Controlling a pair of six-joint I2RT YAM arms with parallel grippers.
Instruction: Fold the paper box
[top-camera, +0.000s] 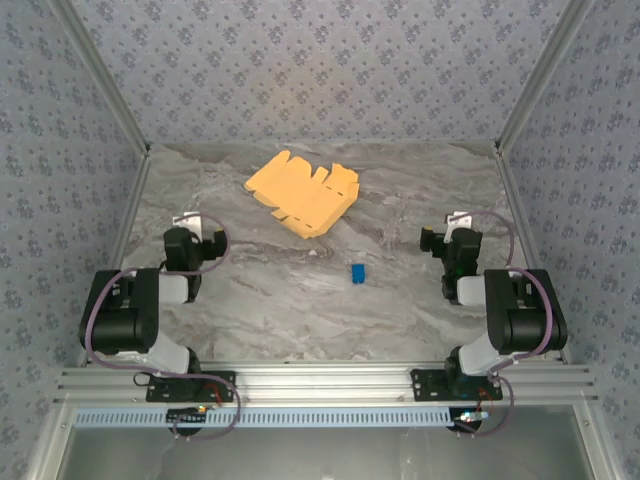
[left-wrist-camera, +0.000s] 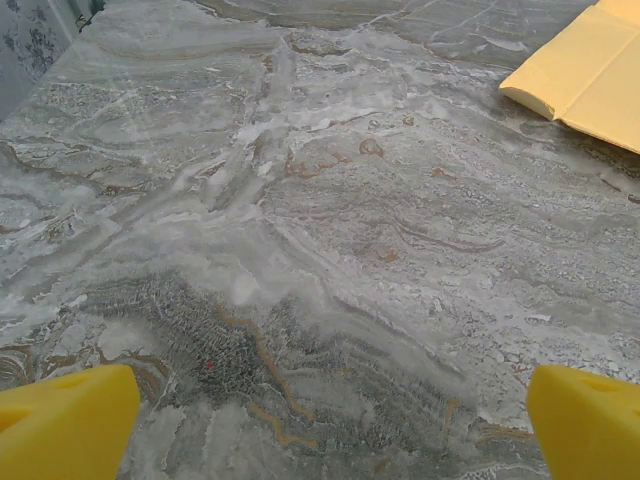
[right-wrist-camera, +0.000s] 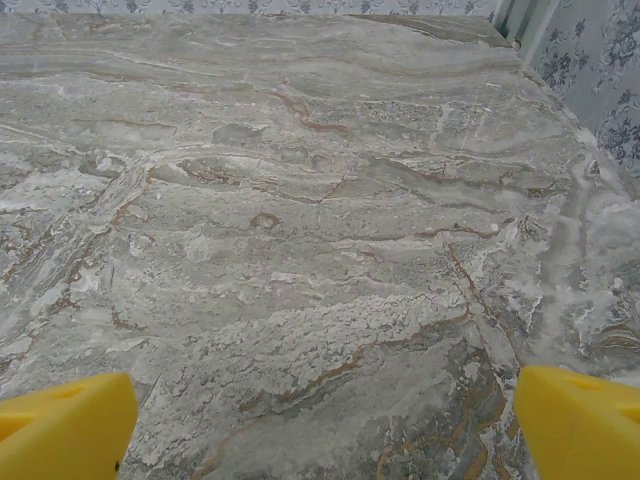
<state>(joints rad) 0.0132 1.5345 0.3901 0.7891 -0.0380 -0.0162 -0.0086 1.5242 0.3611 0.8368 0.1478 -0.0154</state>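
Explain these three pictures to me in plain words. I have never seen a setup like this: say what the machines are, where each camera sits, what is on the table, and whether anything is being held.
The big picture looks down from above and behind two small robot arms bolted at the near edge of a marble-patterned table. Each arm ends in a gripper with two jaws: the left gripper and the right gripper.

The other two pictures come from cameras on the wrists. The yellow shapes in their bottom corners are each gripper's own fingertips, set wide apart, so both are open and hold nothing.

On the table lies the paper box, a flat yellow-orange cardboard cut-out, not yet folded, towards the far side. Its corner shows in the left wrist view. A tiny blue block sits nearer the arms.
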